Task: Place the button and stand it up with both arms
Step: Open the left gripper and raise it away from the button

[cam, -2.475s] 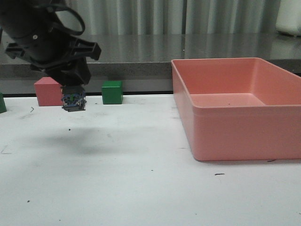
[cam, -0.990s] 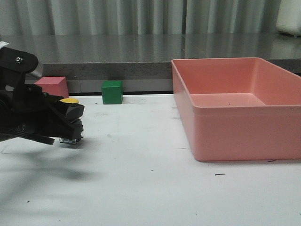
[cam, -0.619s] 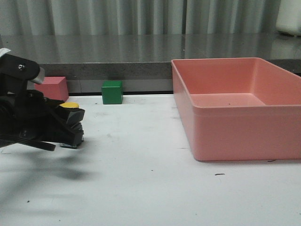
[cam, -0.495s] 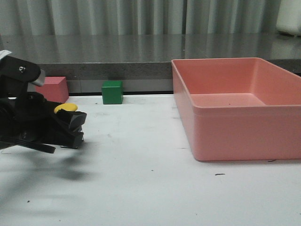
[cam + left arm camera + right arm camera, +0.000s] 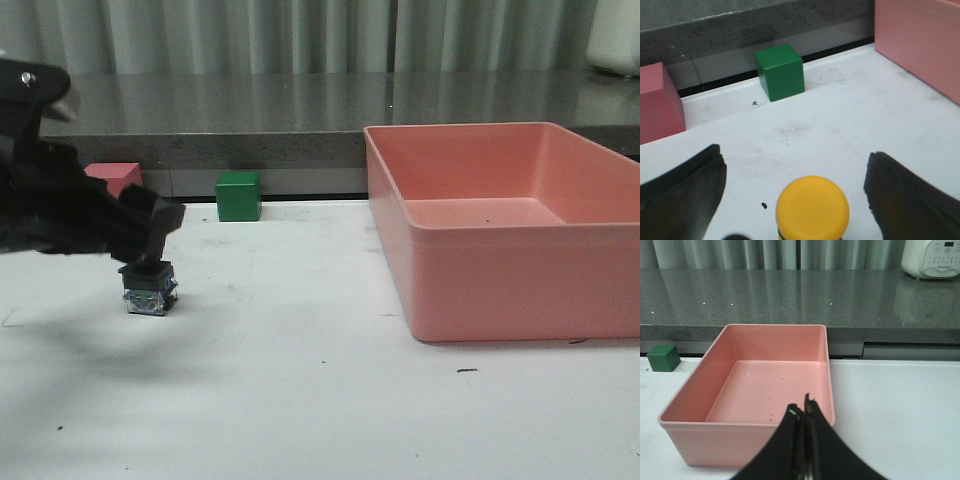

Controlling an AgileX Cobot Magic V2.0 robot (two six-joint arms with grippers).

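Your left gripper (image 5: 792, 200) has its jaws spread wide: in the left wrist view the two dark fingers (image 5: 677, 192) sit at the lower left and lower right of the frame with bare white table (image 5: 840, 125) showing between them and the button (image 5: 812, 207). The yellow cap sits at the bottom centre of that frame, between the fingers and touching neither.

In the front view you see the button (image 5: 148, 290) standing upright on the table at the left of the frame, black collar above a blocky base with clear and blue parts. Its yellow cap is hidden there behind the left gripper (image 5: 150, 225), which hangs just above it, the arm (image 5: 50, 200) running off the left edge.

Your right gripper (image 5: 804, 440) has its jaws pressed together, nothing between them; you see them at the bottom centre of the right wrist view. The right arm does not appear in the front view.

Beyond the button, at the back of the table, the green cube (image 5: 238, 195) stands near the dark ledge, and a pink block (image 5: 112, 178) shows partly behind the left arm. The pink bin (image 5: 500, 290) fills the right half of the front frame, well apart from the button. In the right wrist view a white appliance (image 5: 932, 259) stands on the grey counter at the upper right.
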